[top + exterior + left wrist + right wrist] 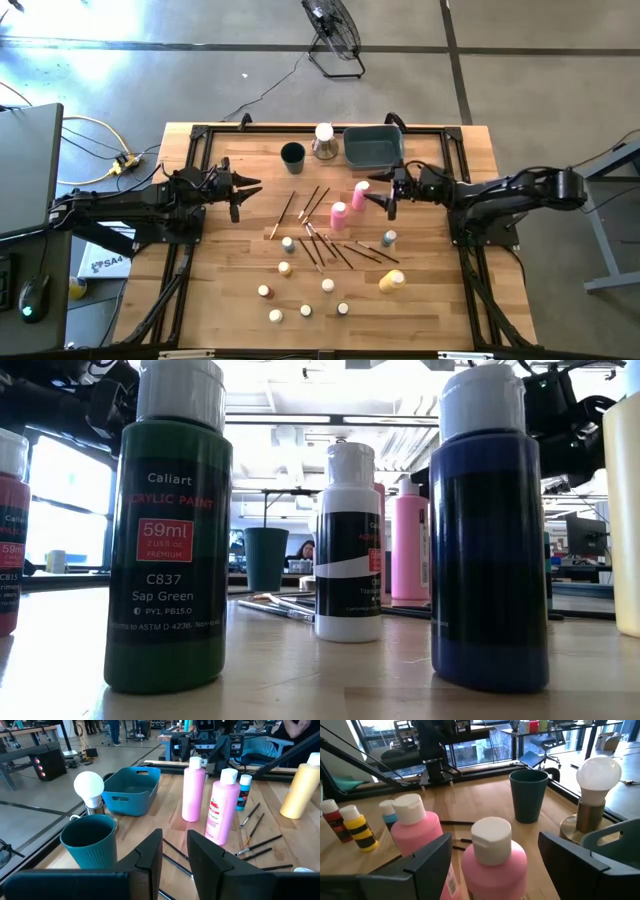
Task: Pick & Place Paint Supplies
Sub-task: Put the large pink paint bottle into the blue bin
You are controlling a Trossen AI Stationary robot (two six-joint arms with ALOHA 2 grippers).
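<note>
I am working over the table (440,300), going from the biggest thing down. The grey-blue bin (373,146) is sitting at the far edge, right of centre, with nothing showing in it. Just near of it two pink paint bottles are standing upright close together, the farther one (360,194) right in front of my right hand (388,197). That hand is level beside it, pointing at it with fingers spread wide, holding nothing. To do this well, I judge I should be reaching forward level so one finger passes each side of the bottle's body (not the cap, which could slip), then closing before lifting toward the bin. The nearer pink bottle (339,216) stands so close that a finger could knock it. My left hand (237,194) is waiting at the left, fingers a narrow gap apart and empty. The brushes (318,240) are lying scattered mid-table, and the small pots (275,315) nearer still.
</note>
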